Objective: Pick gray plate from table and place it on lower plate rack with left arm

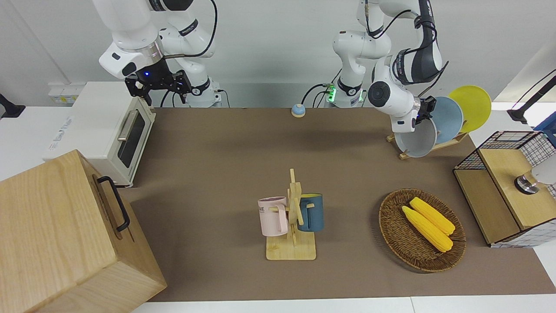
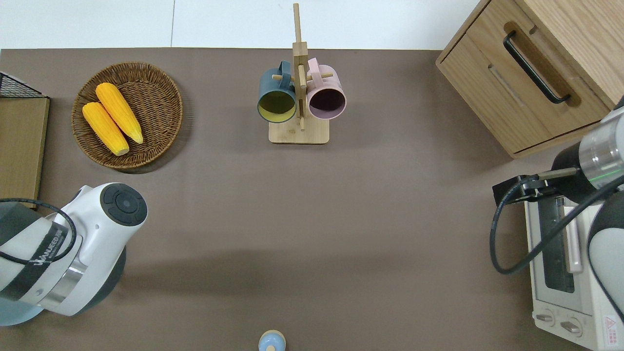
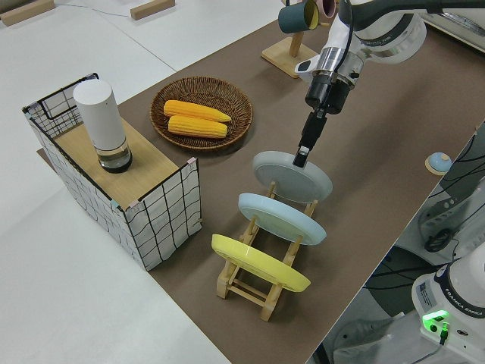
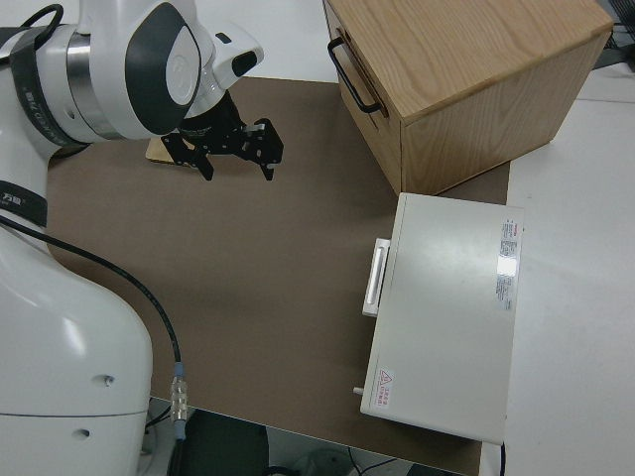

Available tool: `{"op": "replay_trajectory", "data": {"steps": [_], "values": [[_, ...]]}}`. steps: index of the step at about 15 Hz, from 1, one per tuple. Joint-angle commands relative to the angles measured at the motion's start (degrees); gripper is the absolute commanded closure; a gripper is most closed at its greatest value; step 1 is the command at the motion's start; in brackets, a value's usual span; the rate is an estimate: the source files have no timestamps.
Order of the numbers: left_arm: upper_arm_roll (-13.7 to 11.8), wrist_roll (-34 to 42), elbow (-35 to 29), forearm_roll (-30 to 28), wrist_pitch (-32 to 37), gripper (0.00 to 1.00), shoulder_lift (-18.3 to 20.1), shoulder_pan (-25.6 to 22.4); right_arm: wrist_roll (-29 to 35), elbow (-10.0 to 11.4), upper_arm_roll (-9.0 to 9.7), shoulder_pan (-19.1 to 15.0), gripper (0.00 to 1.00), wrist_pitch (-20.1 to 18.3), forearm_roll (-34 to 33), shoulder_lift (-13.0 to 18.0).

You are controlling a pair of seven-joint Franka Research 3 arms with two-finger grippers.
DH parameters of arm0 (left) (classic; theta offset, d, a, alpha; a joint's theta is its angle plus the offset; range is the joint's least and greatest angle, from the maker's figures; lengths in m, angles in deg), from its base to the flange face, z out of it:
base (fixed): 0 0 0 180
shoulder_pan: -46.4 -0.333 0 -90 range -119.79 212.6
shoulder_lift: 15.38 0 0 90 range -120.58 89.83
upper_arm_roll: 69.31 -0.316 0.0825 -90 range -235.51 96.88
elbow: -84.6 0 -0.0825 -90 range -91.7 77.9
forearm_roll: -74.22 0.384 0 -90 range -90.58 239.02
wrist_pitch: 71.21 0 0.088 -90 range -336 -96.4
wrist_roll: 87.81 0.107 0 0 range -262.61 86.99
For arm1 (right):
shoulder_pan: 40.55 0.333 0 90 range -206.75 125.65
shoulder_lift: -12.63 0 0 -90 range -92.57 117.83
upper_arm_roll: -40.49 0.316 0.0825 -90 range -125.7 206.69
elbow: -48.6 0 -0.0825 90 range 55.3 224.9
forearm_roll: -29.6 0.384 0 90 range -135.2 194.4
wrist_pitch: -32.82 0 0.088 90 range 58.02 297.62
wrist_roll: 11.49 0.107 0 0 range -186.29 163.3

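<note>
Here, the brown-covered bench (image 1: 217, 143) carries everything, and the small light wooden plate rack (image 3: 261, 284) serves as landmark, at the left arm's end of the bench. Largest item: big oak cabinet with a black handle (image 1: 65, 230), well apart from the rack, toward the right arm's end. Cream toaster oven (image 1: 102, 126), same end. Wire-mesh box with a wooden top (image 3: 114, 171), just beside the rack, a white cylinder (image 3: 100, 121) standing on it. Round wicker basket (image 1: 393, 237) holding two yellow corn cobs (image 1: 428, 221), farther from the robots than the rack.

Three plates stand in the rack's slots. The round pale gray plate (image 3: 292, 176) sits tilted in the slot farthest from the robots; the sky-blue plate (image 3: 282, 218) is next, then the yellow plate (image 3: 260, 262).

The white left arm (image 1: 391, 93) reaches over the rack. Its black left gripper (image 3: 304, 154) is at the gray plate's upper rim, fingers shut on the rim. The right gripper (image 4: 236, 149) is parked, fingers spread, holding nothing.

Wooden mug stand (image 1: 292, 243) with a pink mug (image 1: 273, 216) and a dark blue mug (image 1: 312, 211): well apart from the rack, mid-bench.
</note>
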Motion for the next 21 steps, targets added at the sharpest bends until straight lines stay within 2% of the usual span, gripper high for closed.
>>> {"op": "replay_trajectory", "data": {"steps": [1, 2, 12, 17, 20, 21], "values": [[-0.48, -0.08, -0.60, -0.55, -0.53, 0.21, 0.26, 0.64, 0.68, -0.33, 1.21, -1.32, 0.017, -0.62, -0.37, 0.12], [-0.48, 0.18, -0.60, -0.55, -0.62, 0.00, 0.34, 0.64, 0.68, -0.41, 1.21, -1.32, 0.017, -0.62, -0.37, 0.12], [-0.48, 1.93, -0.08, -1.69, -0.35, 0.00, 1.13, 0.64, 0.68, -0.41, 1.21, -1.32, 0.017, -0.62, -0.37, 0.12], [-1.53, 15.37, 8.51, -12.13, 0.79, 0.00, 2.10, 0.55, 0.68, -0.41, 1.21, -1.32, 0.017, -0.62, -0.37, 0.12], [-2.24, 19.86, 13.27, -18.12, 0.53, 0.00, 2.19, 0.55, 0.68, -0.41, 1.12, -1.32, 0.017, -0.62, -0.37, 0.12], [-2.32, 21.09, 15.28, -23.70, -0.17, 0.00, 2.19, 0.21, 0.68, -0.41, 1.21, -1.32, 0.017, -0.62, -0.37, 0.12]]}}
